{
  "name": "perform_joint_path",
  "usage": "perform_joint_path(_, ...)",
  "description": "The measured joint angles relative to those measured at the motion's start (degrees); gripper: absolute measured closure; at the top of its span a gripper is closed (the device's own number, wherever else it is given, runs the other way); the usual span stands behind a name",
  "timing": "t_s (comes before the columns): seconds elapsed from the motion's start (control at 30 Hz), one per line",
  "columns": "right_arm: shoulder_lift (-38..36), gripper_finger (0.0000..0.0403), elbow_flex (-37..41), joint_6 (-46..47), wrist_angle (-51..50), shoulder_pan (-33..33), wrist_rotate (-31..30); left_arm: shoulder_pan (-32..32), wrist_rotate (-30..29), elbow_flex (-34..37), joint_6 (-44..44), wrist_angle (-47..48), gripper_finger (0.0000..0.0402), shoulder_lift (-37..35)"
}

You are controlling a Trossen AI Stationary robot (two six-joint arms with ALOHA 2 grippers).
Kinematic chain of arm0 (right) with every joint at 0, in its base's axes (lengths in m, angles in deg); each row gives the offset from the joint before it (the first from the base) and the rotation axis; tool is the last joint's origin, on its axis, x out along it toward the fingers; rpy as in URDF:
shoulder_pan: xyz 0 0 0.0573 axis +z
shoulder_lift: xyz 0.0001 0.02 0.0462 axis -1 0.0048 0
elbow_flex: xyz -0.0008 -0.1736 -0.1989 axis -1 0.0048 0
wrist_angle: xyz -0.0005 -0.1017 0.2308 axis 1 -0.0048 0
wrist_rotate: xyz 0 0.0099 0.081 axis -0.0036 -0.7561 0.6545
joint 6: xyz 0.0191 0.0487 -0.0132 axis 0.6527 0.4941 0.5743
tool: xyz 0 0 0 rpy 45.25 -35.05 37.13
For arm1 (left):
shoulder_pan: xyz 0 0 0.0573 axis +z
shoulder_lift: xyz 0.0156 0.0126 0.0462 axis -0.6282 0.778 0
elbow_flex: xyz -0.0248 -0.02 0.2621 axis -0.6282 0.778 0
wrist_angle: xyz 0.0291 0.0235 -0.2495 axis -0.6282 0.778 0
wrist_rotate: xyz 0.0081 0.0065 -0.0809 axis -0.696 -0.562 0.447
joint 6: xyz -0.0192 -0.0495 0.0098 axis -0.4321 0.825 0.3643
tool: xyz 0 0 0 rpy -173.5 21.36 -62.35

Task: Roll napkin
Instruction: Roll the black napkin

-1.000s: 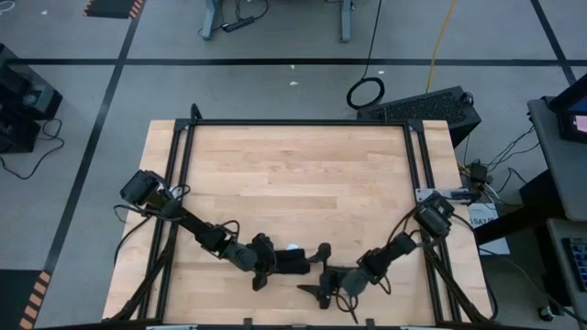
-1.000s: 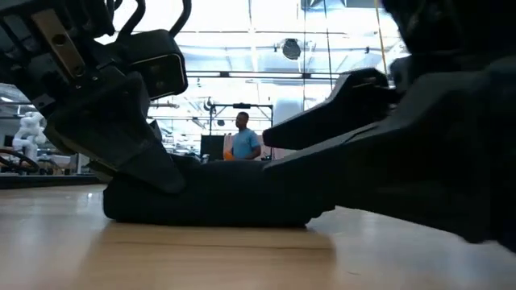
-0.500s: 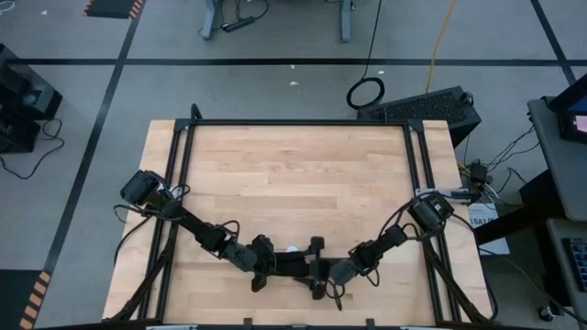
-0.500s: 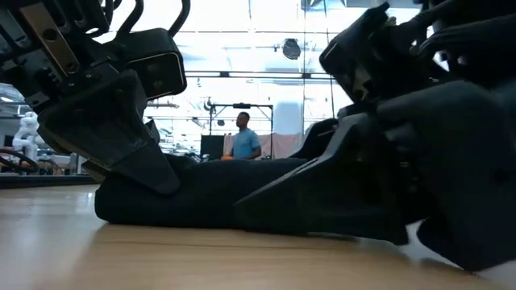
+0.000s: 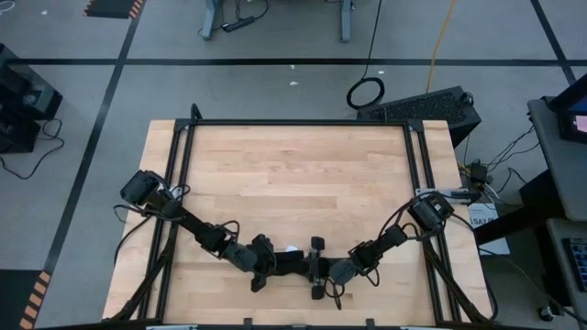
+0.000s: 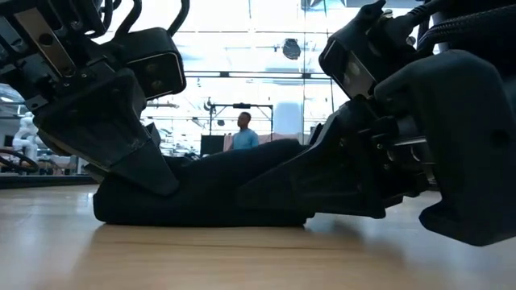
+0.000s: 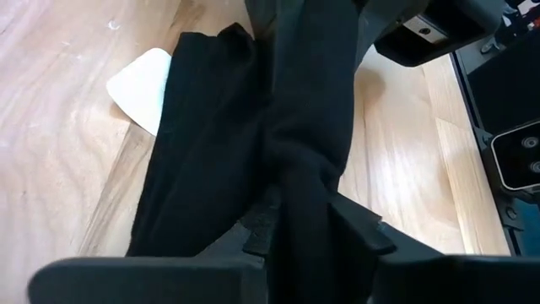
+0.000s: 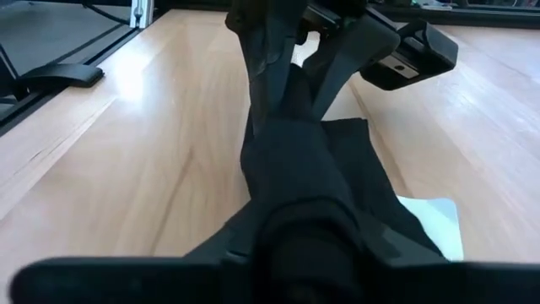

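Black soft cloth, rolled into a narrow matte bundle, is clamped at both of its ends: this napkin is pinched at one end by the left gripper and at the other end by the right gripper, and the fingers of each are closed on the fabric. In the left wrist view the napkin is seen to run forward from between the dark fingers, with loose folds spread on one side of the tight roll. In the right wrist view the same bundle is stretched towards the opposite gripper. A small white tag is seen beside the cloth, flat on the wood. In the low view the napkin is laid on the surface, and both grippers are pressed close against it from the two sides.

The bundle is placed near the front edge of the pale wooden tabletop, about in the middle between the two arms. The tabletop is bordered by a black metal frame. In the room behind, a person in a blue shirt is seen far off.
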Motion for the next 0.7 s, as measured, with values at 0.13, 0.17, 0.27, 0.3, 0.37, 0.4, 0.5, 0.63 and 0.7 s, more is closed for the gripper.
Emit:
perform_joint_path(0.13,-0.01,0.0337,-0.02,-0.01,0.03,-0.02,-0.05,0.0,0.16,0.04,-0.15,0.36,0.0279,-0.34)
perform_joint_path(0.17,-0.02,0.0342,-0.02,0.0,-0.04,-0.02,-0.07,0.01,0.42,0.07,-0.15,0.61,0.0265,-0.62)
perform_joint_path(0.27,-0.02,0.035,-0.04,0.0,-0.38,-0.04,-0.09,0.04,2.12,0.2,-0.28,1.36,0.0223,-2.45)
perform_joint_path(0.3,-0.02,0.0352,-0.04,0.0,-0.52,-0.04,-0.09,-0.2,2.66,0.24,-0.78,1.76,0.0209,-3.35)
perform_joint_path(0.37,-0.04,0.0352,-0.04,0.08,-0.58,-0.02,-0.05,-0.96,2.7,0.26,-2.59,2.81,0.0186,-5.72)
perform_joint_path(0.4,-0.04,0.0352,-0.04,0.42,-0.65,-0.02,0.01,-1.55,1.7,0.26,-3.59,4.27,0.0175,-7.2)
perform_joint_path(0.5,-0.04,0.0352,-0.04,1.81,-0.79,-0.04,0.59,-3.81,-5.78,0.2,-5.72,7.92,0.0152,-10.37)
perform_joint_path(0.63,-0.09,0.0353,-0.04,3.18,-1.16,-0.09,0.76,-8.87,-18.75,0.17,-10.95,3.83,0.0137,-10.56)
perform_joint_path(0.7,-0.11,0.0353,-0.04,3.8,-1.23,-0.09,0.82,-10.52,-21.74,0.04,-12.79,1.44,0.0131,-9.36)
